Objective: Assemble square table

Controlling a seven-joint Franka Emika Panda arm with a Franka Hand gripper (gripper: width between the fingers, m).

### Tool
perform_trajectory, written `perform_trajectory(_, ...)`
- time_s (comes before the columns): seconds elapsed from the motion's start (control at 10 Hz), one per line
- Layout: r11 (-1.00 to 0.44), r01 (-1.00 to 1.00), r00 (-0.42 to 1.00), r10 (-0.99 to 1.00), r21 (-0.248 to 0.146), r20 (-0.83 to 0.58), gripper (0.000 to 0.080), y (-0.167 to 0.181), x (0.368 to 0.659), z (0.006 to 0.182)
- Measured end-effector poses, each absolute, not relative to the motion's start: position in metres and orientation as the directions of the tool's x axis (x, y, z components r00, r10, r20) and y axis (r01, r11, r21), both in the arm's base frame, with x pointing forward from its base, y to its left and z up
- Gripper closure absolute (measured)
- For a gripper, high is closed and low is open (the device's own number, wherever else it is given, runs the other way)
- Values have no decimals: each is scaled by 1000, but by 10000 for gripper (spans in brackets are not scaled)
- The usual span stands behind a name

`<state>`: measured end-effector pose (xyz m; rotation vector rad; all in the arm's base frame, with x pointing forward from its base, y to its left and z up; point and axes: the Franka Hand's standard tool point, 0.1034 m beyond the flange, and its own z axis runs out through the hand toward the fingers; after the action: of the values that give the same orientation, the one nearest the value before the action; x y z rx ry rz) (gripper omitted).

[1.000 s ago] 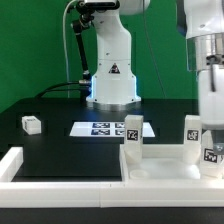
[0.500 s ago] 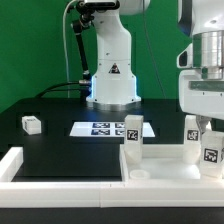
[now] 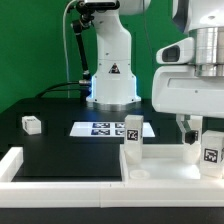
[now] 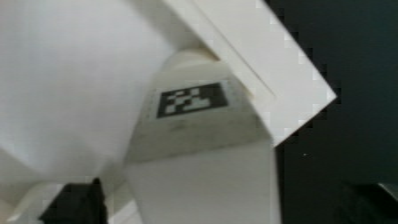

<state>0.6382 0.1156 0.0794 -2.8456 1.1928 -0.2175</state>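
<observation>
up and toward the exterior view's left is where the arm [image 3: 190, 70] has gone over the last second: it was low over the legs at the right edge, and now it hangs above them. the fingers [image 4: 381, 204] stand wide apart at the edges of the wrist view and grip nothing. between them, further down, the wrist view shows a white leg [image 4: 199, 140] with a black-and-white tag on its face; which of the legs it is i cannot tell. in the exterior view the arm's white end sits just above two upright tagged legs at the right: a rear leg [image 3: 192, 146] and, nearer the camera, a front leg [image 3: 212, 160]. they stand on the square table panel [image 3: 168, 176], which lies at the front right of the black surface [image 3: 60, 140]. a third upright leg [image 3: 133, 142] stands at the panel's left end in that view. a fourth leg [image 3: 32, 124] lies loose on the surface, well apart, at the exterior view's left. the marker board [image 3: 100, 128] lies flat behind the third upright leg. long white border bars [image 3: 60, 172] run along the front and left of the surface. the robot's base [image 3: 110, 70] stands at the back, before a green backdrop [image 3: 30, 50].
</observation>
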Motion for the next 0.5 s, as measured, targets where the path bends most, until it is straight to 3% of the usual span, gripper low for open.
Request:
perform_trajectory(0.1,-694,-713,686,-720,-100,110,150,115,638,79)
perform_trajectory(0.3,-649,-754,640,-761,-107,103,394,115,638,79)
perform_trajectory(0.4,-587,-802,580,-809,-109,94,394,113,637,79)
perform_trajectory(0.5,-530,-841,523,-848,-113,86,497,111,637,78)
